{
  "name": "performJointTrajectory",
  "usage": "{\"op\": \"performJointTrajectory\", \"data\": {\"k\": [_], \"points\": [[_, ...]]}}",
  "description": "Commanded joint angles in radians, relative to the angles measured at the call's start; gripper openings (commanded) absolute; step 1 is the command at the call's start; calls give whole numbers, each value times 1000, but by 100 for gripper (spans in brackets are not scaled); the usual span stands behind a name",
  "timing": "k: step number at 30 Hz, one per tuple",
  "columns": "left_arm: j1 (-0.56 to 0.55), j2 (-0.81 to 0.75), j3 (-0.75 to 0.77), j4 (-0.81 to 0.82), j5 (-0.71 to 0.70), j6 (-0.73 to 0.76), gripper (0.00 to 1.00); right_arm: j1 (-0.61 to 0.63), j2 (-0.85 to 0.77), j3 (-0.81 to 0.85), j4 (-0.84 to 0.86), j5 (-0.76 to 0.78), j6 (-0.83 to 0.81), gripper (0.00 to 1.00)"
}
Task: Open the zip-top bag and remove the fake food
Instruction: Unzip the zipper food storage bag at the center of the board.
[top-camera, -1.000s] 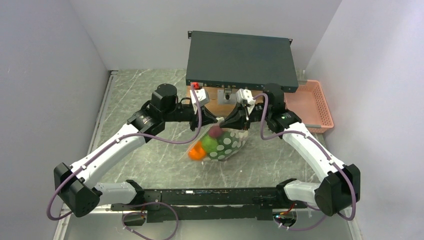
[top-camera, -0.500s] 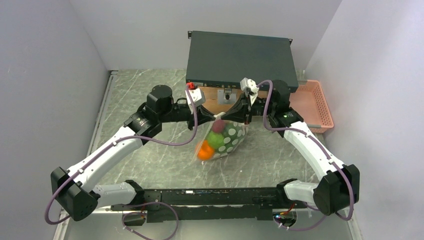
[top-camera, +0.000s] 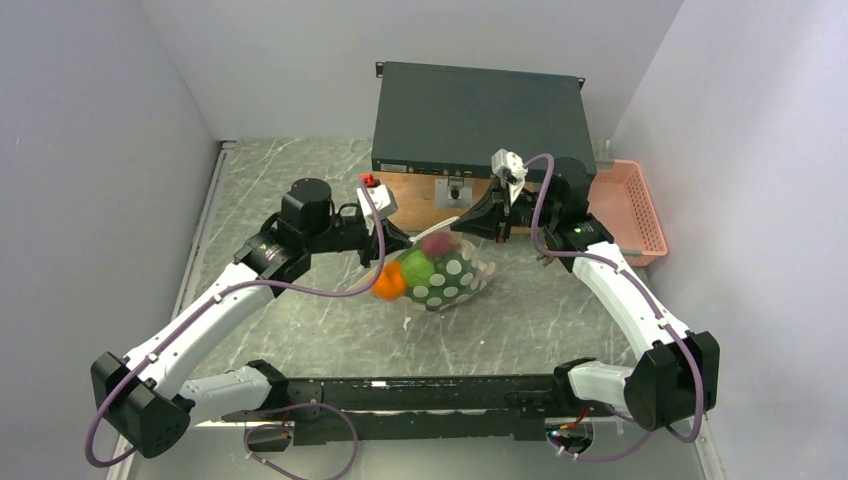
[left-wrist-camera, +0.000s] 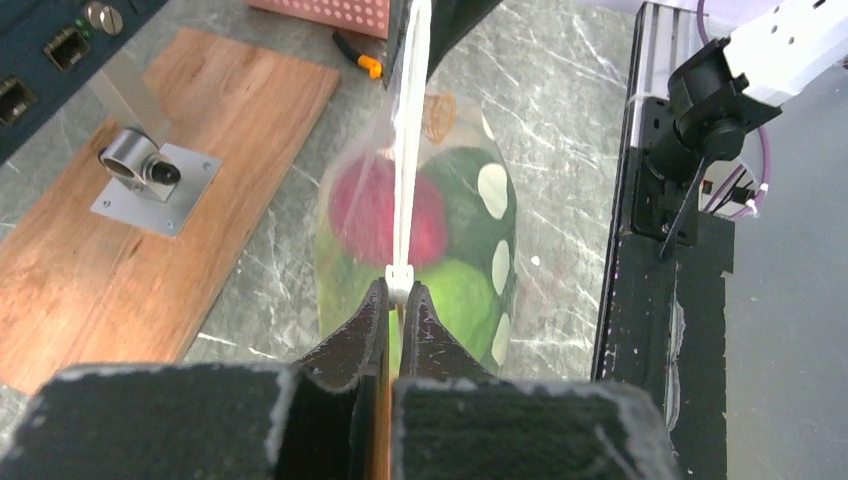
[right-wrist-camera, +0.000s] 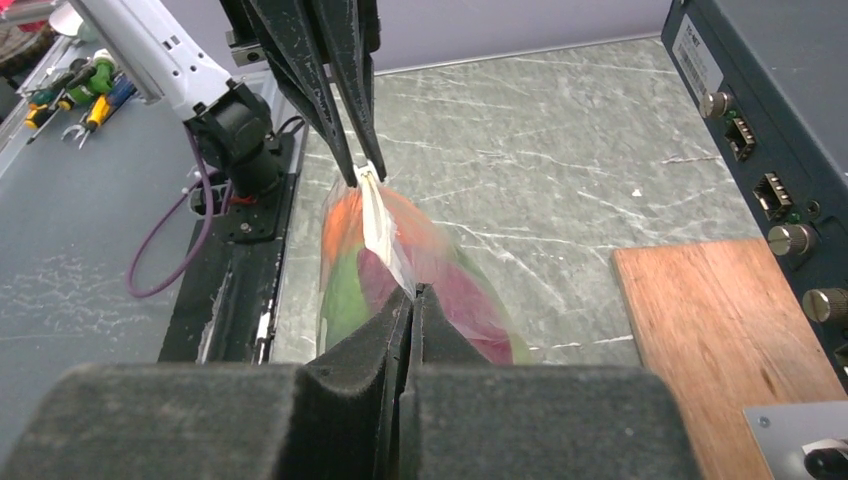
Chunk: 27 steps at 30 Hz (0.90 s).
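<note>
Middle of the worktop (top-camera: 290, 180): the bag (top-camera: 455, 285), food (top-camera: 418, 268) inside it. The left gripper (top-camera: 408, 240) has the bag's top strip in its jaws on the left, the right gripper (top-camera: 463, 222) on the right. Behind lies a board (top-camera: 415, 190), a box (top-camera: 480, 120) over it. A basket (top-camera: 640, 215) sits right of the box.

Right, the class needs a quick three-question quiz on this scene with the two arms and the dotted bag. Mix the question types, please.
1. True or false: the left gripper and the right gripper are both shut on the zip-top bag.
2. Where is the fake food? A) inside the bag B) on the wooden board C) in the pink basket
3. Fill in: the bag is printed with white ____.
Key: 1 true; 2 A; 3 dots.
</note>
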Motion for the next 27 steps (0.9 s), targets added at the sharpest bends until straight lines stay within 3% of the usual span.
{"op": "performJointTrajectory", "data": {"k": [1, 11, 27], "points": [[12, -48, -19, -59, -16, 43, 0, -23, -37, 13, 28, -2, -30, 0], [32, -87, -54, -156, -55, 93, 0, -49, -44, -18, -44, -5, -112, 0], [117, -138, -161, -162, -46, 100, 0, -77, -62, -80, -87, 21, -158, 0]]}}
